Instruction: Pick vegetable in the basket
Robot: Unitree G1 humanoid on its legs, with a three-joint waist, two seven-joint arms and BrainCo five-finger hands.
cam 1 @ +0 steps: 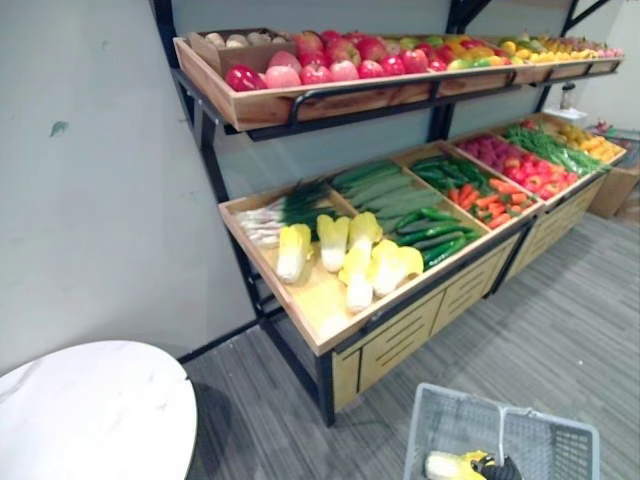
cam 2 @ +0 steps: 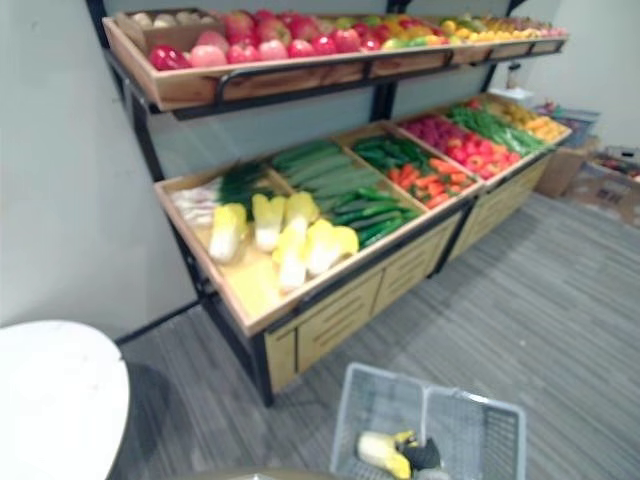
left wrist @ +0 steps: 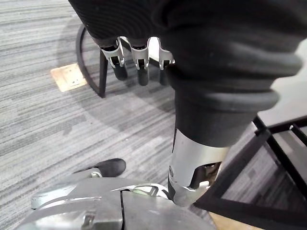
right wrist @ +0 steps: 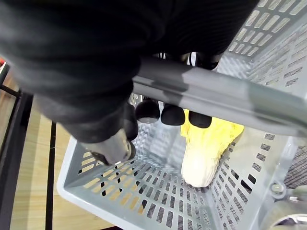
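Observation:
A grey plastic basket (cam 1: 545,440) hangs low in front of the wooden produce stand (cam 1: 330,310). My right hand (right wrist: 146,110) is shut on the basket's grey handle (right wrist: 216,98), fingers curled round the bar. One yellow-white cabbage (right wrist: 206,153) lies on the basket's floor, also seen from above (cam 1: 445,465). Several more cabbages (cam 1: 345,255) lie in the stand's near compartment. My left hand (left wrist: 139,62) hangs over the grey floor with relaxed fingers, holding nothing.
Beside the cabbages lie leeks (cam 1: 275,215), cucumbers (cam 1: 435,235) and carrots (cam 1: 490,200). An upper shelf holds apples (cam 1: 330,60). A round white table (cam 1: 90,410) stands at the lower left. A cardboard box (cam 1: 615,185) sits at the stand's far end.

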